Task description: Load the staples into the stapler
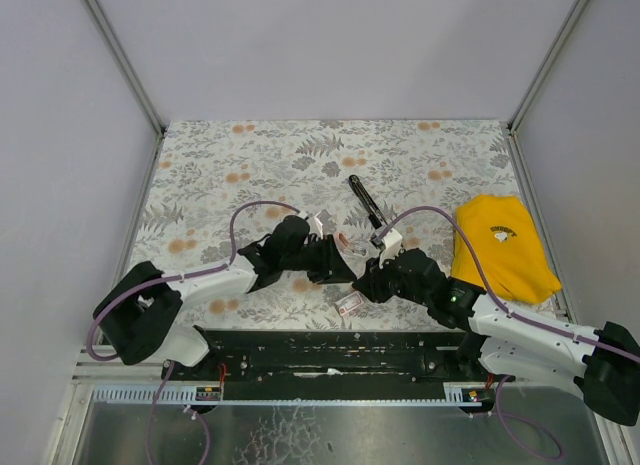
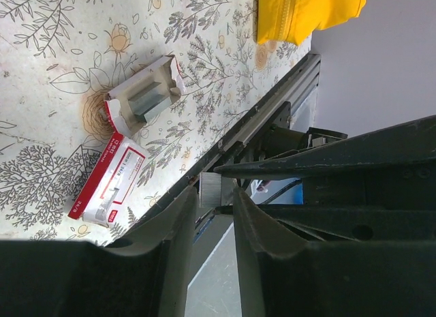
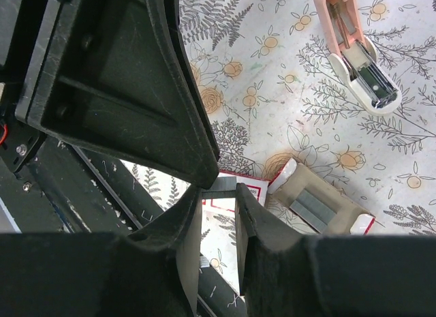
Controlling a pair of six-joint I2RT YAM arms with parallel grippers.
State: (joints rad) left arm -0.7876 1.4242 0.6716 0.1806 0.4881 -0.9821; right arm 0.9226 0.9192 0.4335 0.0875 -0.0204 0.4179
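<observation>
- My right hand (image 3: 218,195) was low over the counter (image 1: 250,155), just past the black base rail (image 1: 330,350). Its fingers were pressed onto a short grey staple strip (image 3: 219,186), one on each side.
- My left hand (image 2: 214,198) faced it tip to tip. Its fingers were drawn close around the same strip. One finger lay against the strip, but I could not tell whether the other touched it, so I could not say it was truly pinching.
- A red-and-white staple box sleeve (image 1: 348,303) lay flat on the counter right under the meeting fingertips.
- The open cardboard tray (image 2: 146,95) lay touching the sleeve, with grey rows of staples inside it.
- The peach-and-white stapler (image 3: 354,54) lay a little further out, with a bare metal channel facing up.
- A slim black tool lay flat on the counter beyond both hands. It sat at a slant with its near end just past my right hand, and neither hand touched it.
- A yellow cloth (image 1: 500,247) lay folded off to the right, beside my right forearm and well apart from the stapler.
</observation>
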